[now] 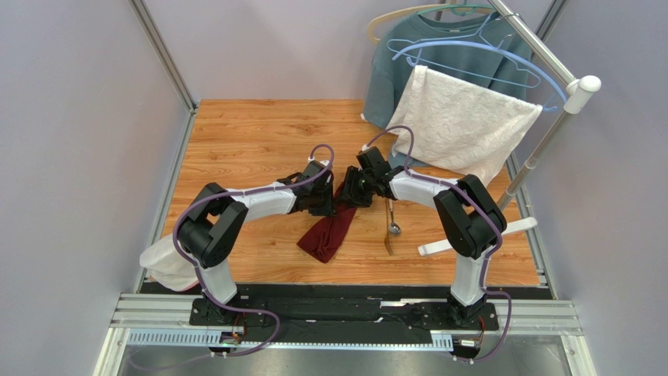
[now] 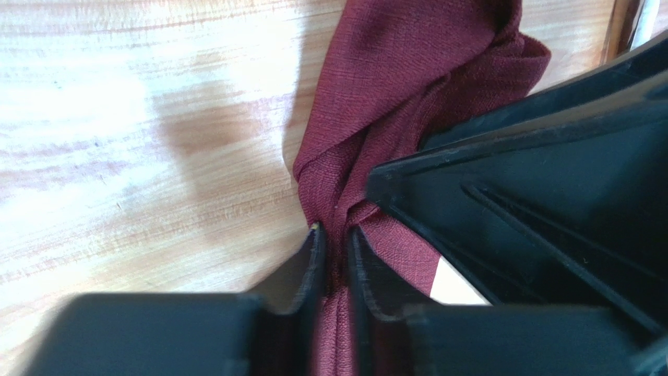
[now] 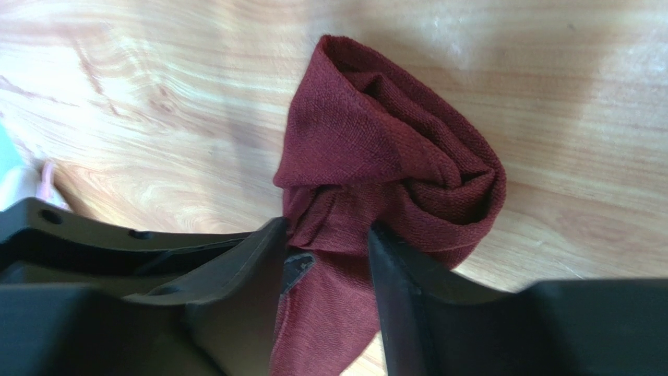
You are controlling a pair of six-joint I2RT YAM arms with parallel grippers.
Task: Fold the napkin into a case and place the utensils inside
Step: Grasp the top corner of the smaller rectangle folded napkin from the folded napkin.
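Wooden tabletop (image 1: 235,133) between grey walls (image 1: 78,117), maroon napkin (image 1: 325,235) bunched lengthwise at its middle, left tool (image 2: 333,235) pinched tight on the cloth's far end, right tool (image 3: 325,227) just beside it, jaws apart with folds between them, spoon (image 1: 393,225) and golden fork (image 1: 388,244) just right of the napkin.

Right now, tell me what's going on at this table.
Both arms meet over the maroon napkin, bunched and twisted on the wooden table, not yet a case. The left claw pinches one fold; the right claw straddles the bunch, jaws apart, grip unclear. The spoon and golden-brown fork lie untouched beside it.
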